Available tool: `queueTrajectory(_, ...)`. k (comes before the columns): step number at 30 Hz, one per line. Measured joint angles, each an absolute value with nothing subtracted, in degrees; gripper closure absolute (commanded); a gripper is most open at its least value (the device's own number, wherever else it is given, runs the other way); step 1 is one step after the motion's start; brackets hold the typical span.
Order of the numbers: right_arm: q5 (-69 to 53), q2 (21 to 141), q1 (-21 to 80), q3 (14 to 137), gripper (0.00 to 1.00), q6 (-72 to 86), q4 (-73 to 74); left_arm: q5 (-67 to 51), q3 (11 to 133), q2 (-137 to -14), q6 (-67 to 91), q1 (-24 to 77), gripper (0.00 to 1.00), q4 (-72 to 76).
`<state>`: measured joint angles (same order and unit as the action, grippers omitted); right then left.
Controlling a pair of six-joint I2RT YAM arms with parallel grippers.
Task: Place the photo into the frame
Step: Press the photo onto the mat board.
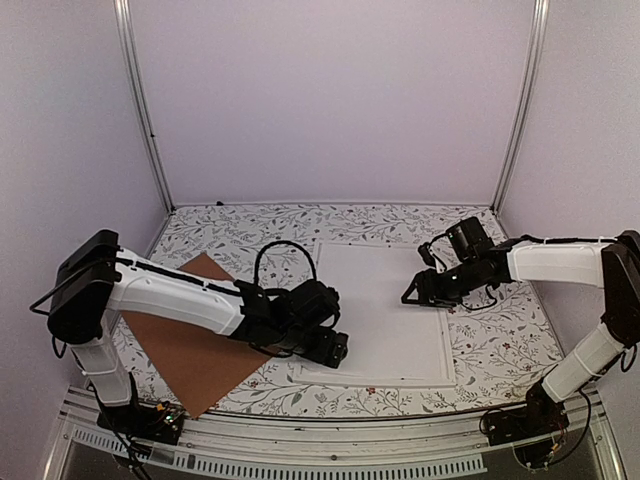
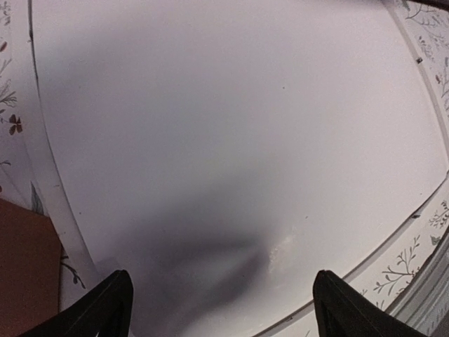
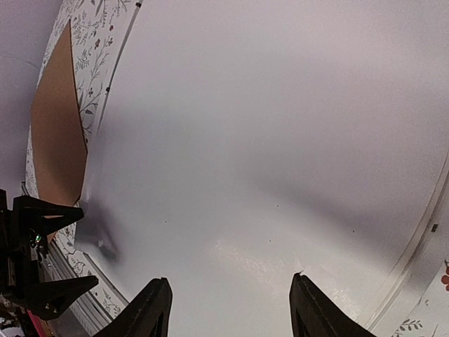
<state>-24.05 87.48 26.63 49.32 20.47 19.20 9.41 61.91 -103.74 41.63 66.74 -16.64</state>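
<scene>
The left gripper (image 2: 223, 295) stands wide open and empty. The right gripper (image 3: 230, 309) is half open, also empty. Under both lies a white sheet (image 1: 385, 300), probably the photo face down, seated inside the frame (image 1: 400, 379). It looks thin, light, bendy and slick, best lifted by a corner rather than the middle. Left of the left jaws lies the brown backing board (image 1: 190, 350).

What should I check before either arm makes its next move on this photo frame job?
1. Left gripper open and empty: ok.
2. Right gripper open and empty: ok.
3. Frame lying flat on the table: ok.
4. Brown backing board beside the frame, not on it: ok.
5. Photo seated in the frame: cannot tell; only a plain white surface shows inside.
</scene>
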Motion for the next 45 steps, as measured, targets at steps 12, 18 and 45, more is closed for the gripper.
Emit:
queueTrajectory(12,-24.3,87.5,26.6,48.2,0.39,21.4,18.8,9.0,61.8,-104.9,42.8,68.3,0.09,-16.6)
queueTrajectory(18,-24.3,87.4,26.6,48.2,0.39,21.5,18.9,9.1,61.9,-105.8,43.1,68.7,0.09,-16.5)
queueTrajectory(45,-23.4,86.6,26.6,47.6,0.37,21.3,20.0,11.1,63.5,-106.4,43.1,70.1,0.08,-18.3)
